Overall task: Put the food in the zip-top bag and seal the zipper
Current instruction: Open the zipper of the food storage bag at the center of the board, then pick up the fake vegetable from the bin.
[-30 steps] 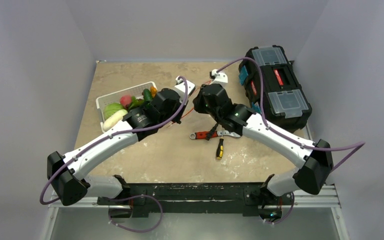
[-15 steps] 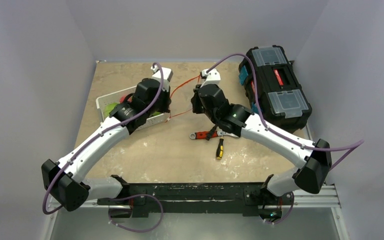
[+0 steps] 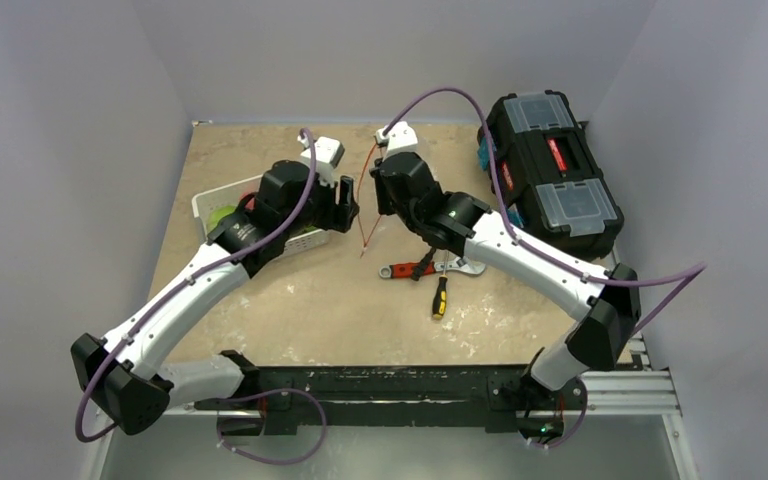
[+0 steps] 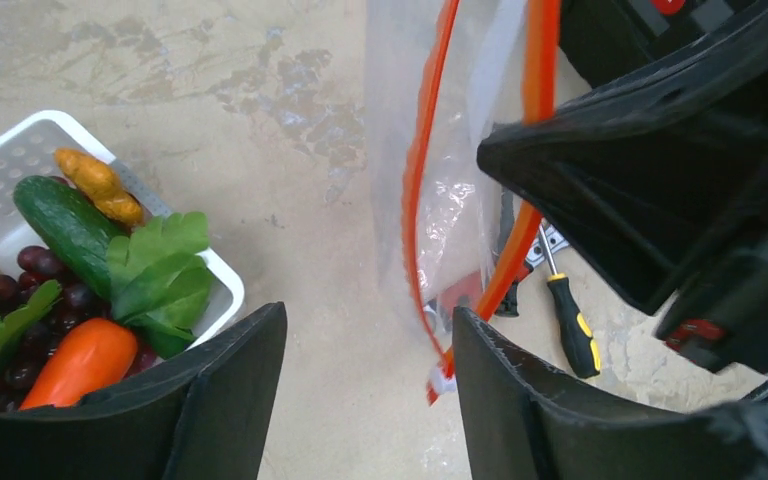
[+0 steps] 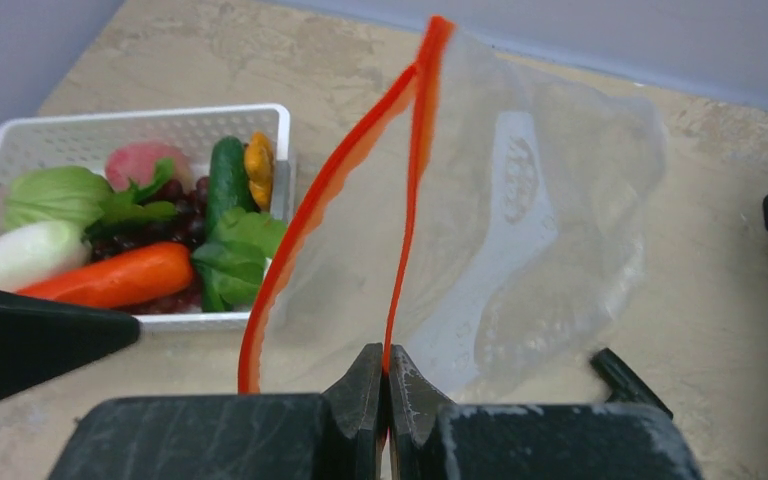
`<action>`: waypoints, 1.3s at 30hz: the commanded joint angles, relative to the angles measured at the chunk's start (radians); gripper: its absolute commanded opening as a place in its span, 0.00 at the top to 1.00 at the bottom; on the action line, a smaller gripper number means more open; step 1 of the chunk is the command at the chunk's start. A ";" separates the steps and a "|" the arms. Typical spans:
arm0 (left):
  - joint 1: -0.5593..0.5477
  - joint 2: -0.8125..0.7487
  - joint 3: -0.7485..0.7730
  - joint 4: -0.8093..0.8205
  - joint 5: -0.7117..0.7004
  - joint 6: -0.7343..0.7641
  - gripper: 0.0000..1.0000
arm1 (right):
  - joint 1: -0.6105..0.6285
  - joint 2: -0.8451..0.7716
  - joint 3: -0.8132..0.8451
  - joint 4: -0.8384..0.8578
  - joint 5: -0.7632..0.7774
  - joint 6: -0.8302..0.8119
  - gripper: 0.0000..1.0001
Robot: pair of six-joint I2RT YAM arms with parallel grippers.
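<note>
Currently the right end effector (image 5: 385, 385) is clamped shut on one lip of the zipper (image 5: 410, 200), holding the zip-top bag (image 5: 520, 220) up over the worktop (image 5: 660, 330) between the arms, presumably so the mouth hangs parted for loading. The left end effector (image 4: 365, 345) stands open and empty just beside the bag; the food (image 5: 150, 250) lies in the white basket (image 5: 140, 122) to its left. The zipper's long axis runs roughly near-to-far in the top view, its loose lip bowing toward the basket.
</note>
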State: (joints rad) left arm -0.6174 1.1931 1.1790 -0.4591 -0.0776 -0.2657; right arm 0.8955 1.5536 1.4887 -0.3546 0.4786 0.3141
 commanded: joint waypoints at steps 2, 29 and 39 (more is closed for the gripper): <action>0.001 -0.072 -0.010 0.051 -0.089 0.040 0.27 | -0.003 0.023 0.055 -0.027 0.019 -0.090 1.00; 0.004 -0.260 -0.114 0.158 -0.379 0.168 0.01 | 0.014 0.032 0.195 -0.186 0.401 -0.252 1.00; 0.005 -0.245 -0.132 0.171 -0.430 0.200 0.01 | 0.047 0.277 0.192 -0.095 0.137 -0.199 1.00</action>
State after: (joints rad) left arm -0.6170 0.9352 1.0424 -0.3298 -0.4725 -0.1001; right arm 0.9276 1.7130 1.6596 -0.4957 0.7666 0.0837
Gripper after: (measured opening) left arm 0.991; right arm 0.004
